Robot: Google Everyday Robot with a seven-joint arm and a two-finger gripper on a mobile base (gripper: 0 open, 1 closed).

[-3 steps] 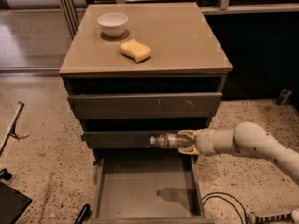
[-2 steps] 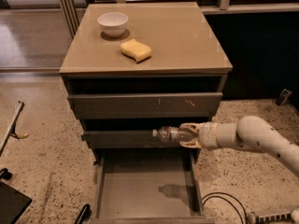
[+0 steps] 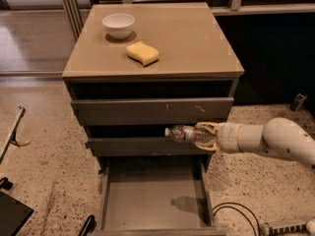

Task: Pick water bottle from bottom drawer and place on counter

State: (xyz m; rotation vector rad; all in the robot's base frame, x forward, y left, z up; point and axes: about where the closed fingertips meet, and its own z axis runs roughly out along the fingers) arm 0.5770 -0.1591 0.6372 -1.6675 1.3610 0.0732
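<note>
The water bottle (image 3: 181, 132) is clear with a white cap pointing left. It lies sideways in my gripper (image 3: 203, 135), held in front of the middle drawer, above the bottom drawer (image 3: 153, 195). The gripper is shut on the bottle's base end; my white arm (image 3: 270, 139) reaches in from the right. The bottom drawer is pulled out and its grey floor shows only the bottle's shadow. The counter (image 3: 197, 43), the glossy tan top of the cabinet, lies well above the gripper.
A white bowl (image 3: 118, 25) and a yellow sponge (image 3: 142, 53) sit on the counter's left half. A black cable (image 3: 236, 213) loops on the speckled floor at the lower right. Dark objects lie at the lower left.
The gripper and bottle have risen slightly and shifted a little right, from just above the bottom drawer to the front of the middle drawer.
</note>
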